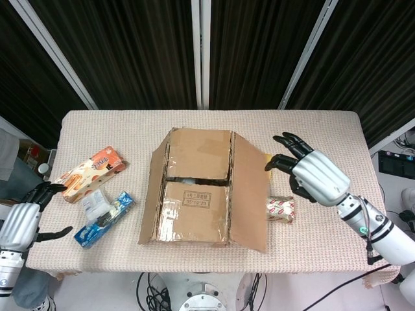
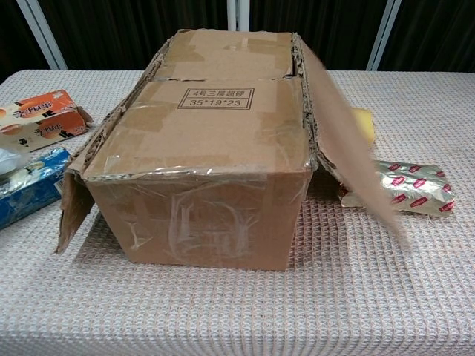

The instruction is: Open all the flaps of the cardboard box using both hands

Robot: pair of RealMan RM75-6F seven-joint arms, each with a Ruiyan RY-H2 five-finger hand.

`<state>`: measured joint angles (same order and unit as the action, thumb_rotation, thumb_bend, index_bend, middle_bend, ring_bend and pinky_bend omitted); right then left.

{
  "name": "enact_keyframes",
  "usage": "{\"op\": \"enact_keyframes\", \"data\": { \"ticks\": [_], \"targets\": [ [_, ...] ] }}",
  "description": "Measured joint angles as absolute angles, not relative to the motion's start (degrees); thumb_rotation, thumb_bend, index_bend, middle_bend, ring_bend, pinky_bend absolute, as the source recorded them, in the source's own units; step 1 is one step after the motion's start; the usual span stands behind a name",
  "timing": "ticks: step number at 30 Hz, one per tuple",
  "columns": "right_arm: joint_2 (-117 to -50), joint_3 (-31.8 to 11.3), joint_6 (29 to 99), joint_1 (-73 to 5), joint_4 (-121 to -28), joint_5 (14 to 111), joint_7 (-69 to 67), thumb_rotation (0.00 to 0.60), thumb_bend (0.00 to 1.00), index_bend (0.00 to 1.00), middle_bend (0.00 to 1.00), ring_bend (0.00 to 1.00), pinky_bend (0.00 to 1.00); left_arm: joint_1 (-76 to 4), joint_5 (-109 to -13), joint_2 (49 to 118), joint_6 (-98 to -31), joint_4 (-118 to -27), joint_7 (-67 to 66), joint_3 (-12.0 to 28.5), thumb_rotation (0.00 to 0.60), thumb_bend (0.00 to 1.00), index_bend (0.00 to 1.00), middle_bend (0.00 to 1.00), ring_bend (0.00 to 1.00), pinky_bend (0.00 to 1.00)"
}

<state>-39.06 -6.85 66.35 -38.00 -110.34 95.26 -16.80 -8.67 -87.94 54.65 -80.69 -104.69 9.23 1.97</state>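
Note:
The cardboard box (image 1: 194, 188) (image 2: 208, 156) sits mid-table. Its two short inner flaps lie flat across the top, with a gap between them. The long left flap (image 1: 150, 194) hangs down the box's left side. The long right flap (image 1: 249, 194) (image 2: 349, 159) is folded outward and slopes down to the right. My right hand (image 1: 308, 172) hovers to the right of that flap, fingers spread, holding nothing and touching nothing. My left hand (image 1: 23, 217) is at the table's left front corner, fingers apart and empty. Neither hand shows in the chest view.
An orange snack box (image 1: 87, 173), a clear packet (image 1: 96, 202) and a blue pack (image 1: 104, 219) lie left of the box. A silver-red foil pack (image 1: 280, 208) (image 2: 408, 194) and a yellow sponge (image 2: 364, 122) lie right of it, partly under the flap.

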Motion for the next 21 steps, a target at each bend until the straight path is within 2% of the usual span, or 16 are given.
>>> {"op": "enact_keyframes", "data": {
  "ticks": [4,9,15,18,21],
  "targets": [
    [-40.31,-6.51,68.86,-36.29,-107.51,96.95,-19.49,0.6,1.0,0.24,0.27,0.0,0.0,-8.77,-87.86,54.8,-80.71,-104.97,8.79,2.02,0.6,0.05,0.2,0.19,0.1,0.2],
    [-42.57,-6.74,67.58,-36.92,-107.9,97.95,-18.67,0.6,1.0,0.18,0.26,0.0,0.0,-8.67,-87.82,55.02,-81.03,-104.97,8.69,2.03,0.6,0.05,0.2,0.19,0.1,0.2],
    [-46.22,-8.41,60.95,-40.55,-110.76,95.04,-13.29,0.6,1.0,0.11,0.24,0.0,0.0,-8.53,-87.89,55.09,-81.26,-104.53,9.27,1.92,0.6,0.05,0.2,0.19,0.1,0.2],
    [-48.77,-9.72,56.91,-43.0,-111.93,90.65,-9.71,0.6,1.0,0.04,0.24,0.0,0.0,-8.34,-87.96,55.0,-81.62,-104.21,9.84,1.88,0.6,0.05,0.2,0.19,0.1,0.2],
    [-51.36,-10.97,52.26,-45.89,-112.69,84.37,-6.31,0.6,0.94,0.0,0.23,0.0,0.0,-8.02,-88.0,54.84,-82.22,-103.8,10.72,1.87,0.6,0.05,0.2,0.19,0.1,0.2]
  ]
}}
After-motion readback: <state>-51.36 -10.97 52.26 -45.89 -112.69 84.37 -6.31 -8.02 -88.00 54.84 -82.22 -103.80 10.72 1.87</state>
